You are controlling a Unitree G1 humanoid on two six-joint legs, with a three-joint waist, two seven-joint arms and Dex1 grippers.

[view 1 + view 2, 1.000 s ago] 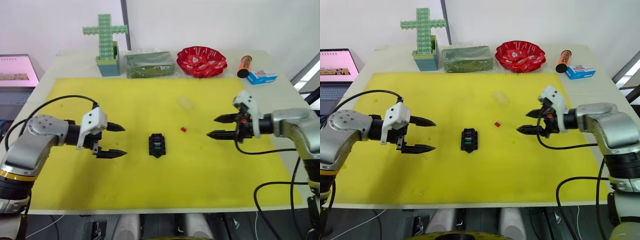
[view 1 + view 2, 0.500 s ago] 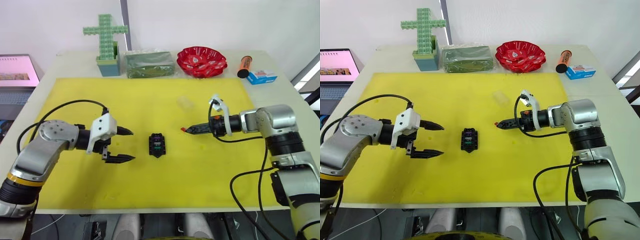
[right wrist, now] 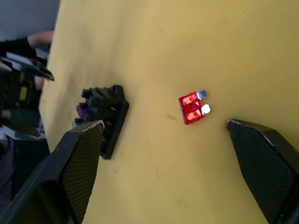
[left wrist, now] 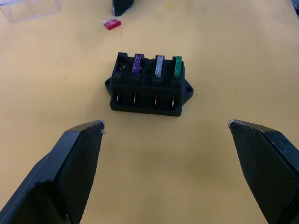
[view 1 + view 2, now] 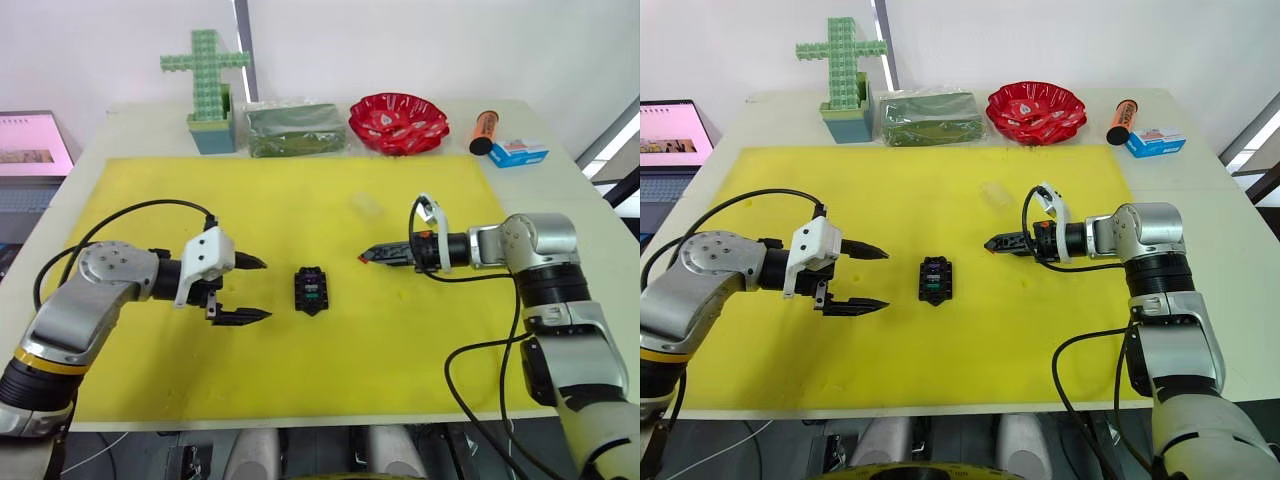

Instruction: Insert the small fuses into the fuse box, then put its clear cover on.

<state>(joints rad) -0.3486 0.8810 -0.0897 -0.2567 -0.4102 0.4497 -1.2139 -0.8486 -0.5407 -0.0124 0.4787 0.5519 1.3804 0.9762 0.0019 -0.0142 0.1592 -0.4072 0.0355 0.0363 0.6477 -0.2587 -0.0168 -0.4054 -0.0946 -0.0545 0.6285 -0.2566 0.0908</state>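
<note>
1. The right gripper is open, its fingers spread wide above the yellow mat; the red fuse lies flat on the mat between and just ahead of them, untouched.
2. The fuse box sits beyond that fuse, well apart from it; purple, grey and green fuses stand in three slots, one end slot is vacant.
3. The left gripper is open, the box ahead of its fingertips, apart.
4. The clear cover lies farther out on the mat.
</note>
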